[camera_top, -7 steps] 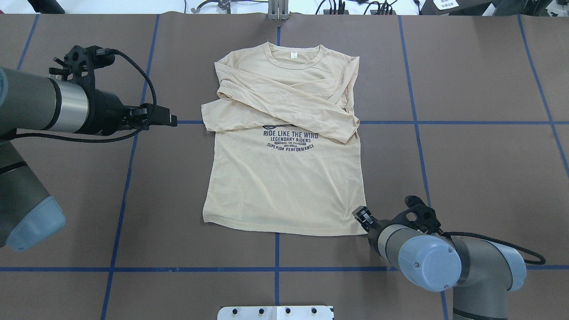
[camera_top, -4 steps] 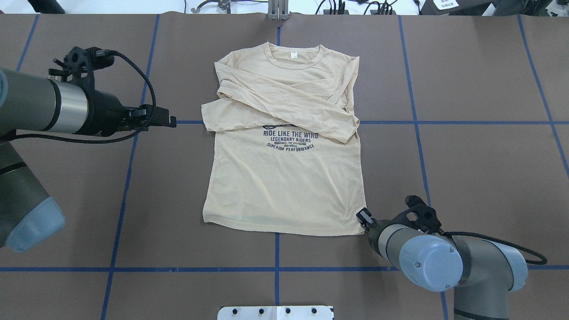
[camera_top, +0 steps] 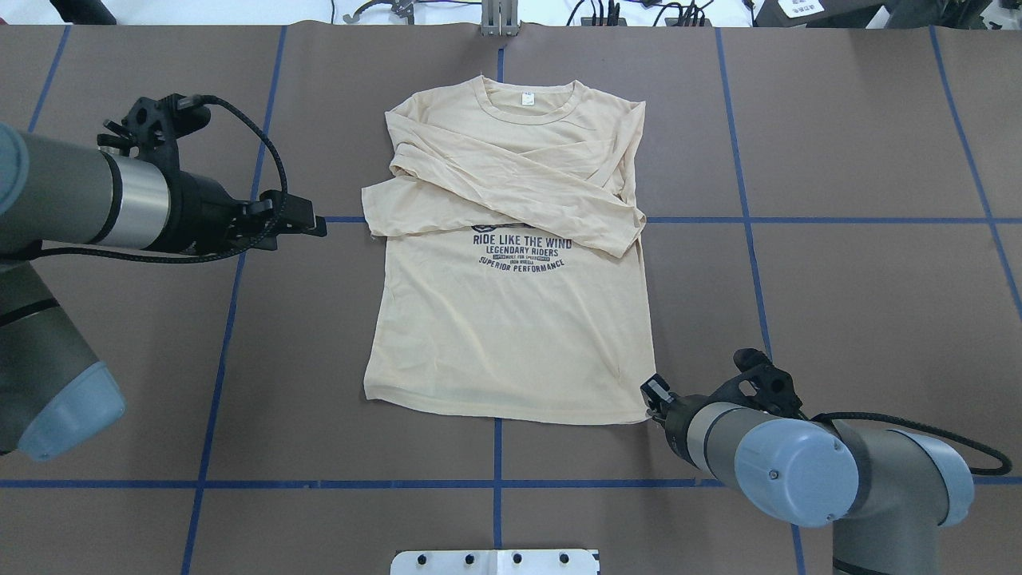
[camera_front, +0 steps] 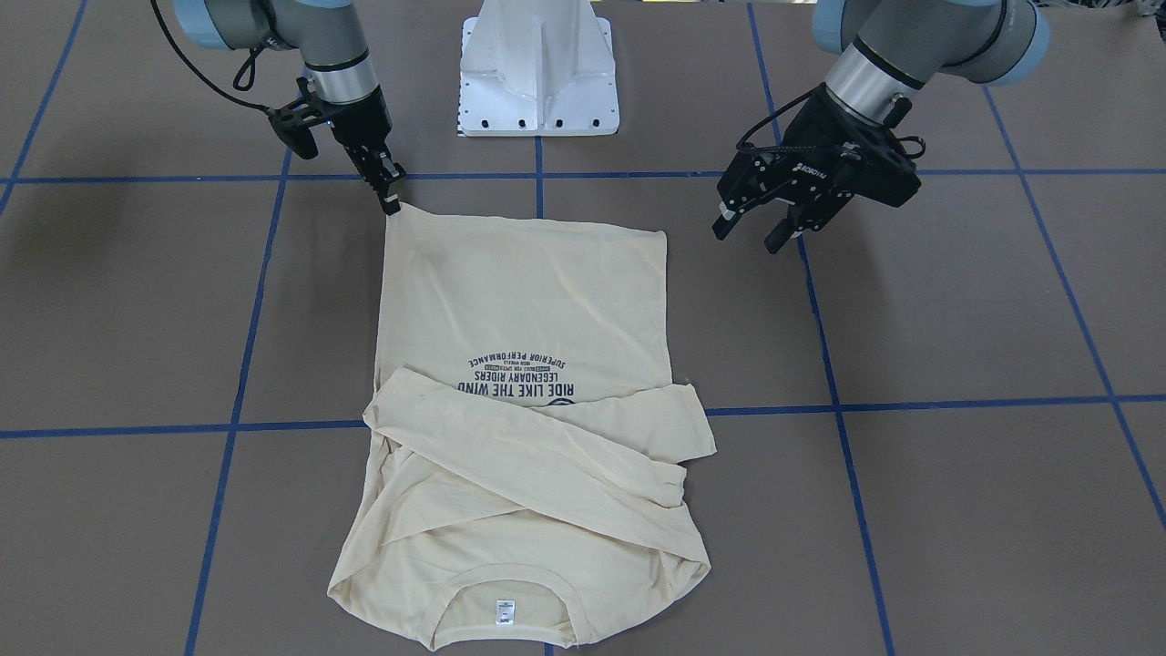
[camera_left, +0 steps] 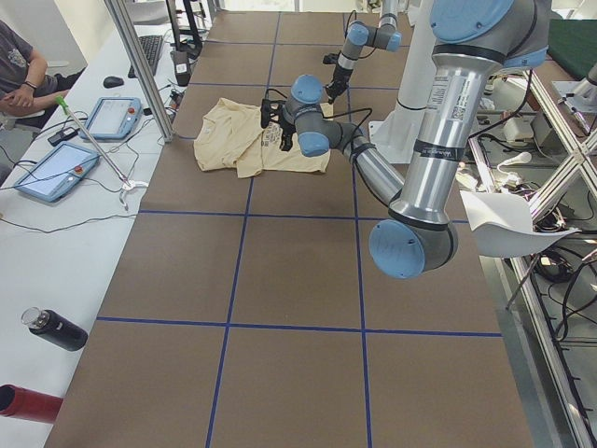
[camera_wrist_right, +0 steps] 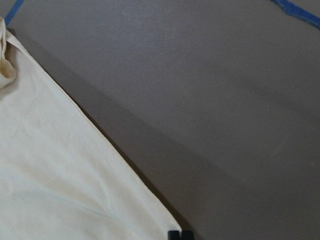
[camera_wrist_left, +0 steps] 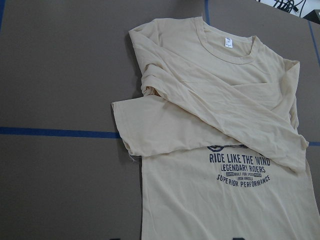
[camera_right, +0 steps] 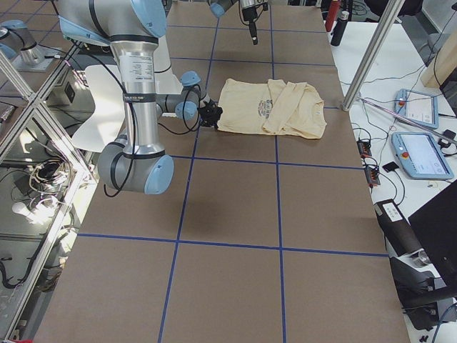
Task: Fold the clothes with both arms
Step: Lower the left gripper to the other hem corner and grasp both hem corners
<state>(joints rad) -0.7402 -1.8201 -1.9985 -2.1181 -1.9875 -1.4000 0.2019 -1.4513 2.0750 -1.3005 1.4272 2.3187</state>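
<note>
Right gripper [camera_front: 393,200] (nearest the robot's base): fingers clenched on the hem corner of the pale yellow long-sleeved T-shirt [camera_front: 519,301], and the corner peaks toward the tips. The T-shirt lies flat on the brown table [camera_front: 956,319], print up, sleeves [camera_front: 547,456] crossed over the chest. Left gripper [camera_front: 749,235]: spread wide, holding nothing, apart from the shirt's side edge. Neck label [camera_front: 504,611] lies farthest out.

Silver-grey tubular left arm [camera_top: 56,200] and matching right arm [camera_top: 870,471] carry light blue round joint caps [camera_top: 786,479], a polished silver wrist band [camera_top: 140,204] and black braided cables [camera_top: 267,156]. The black two-finger left gripper [camera_front: 747,239] bears white lettering; the black two-finger right gripper [camera_front: 393,202] is plain. The white pedestal base [camera_front: 537,64] has dark screw holes.
</note>
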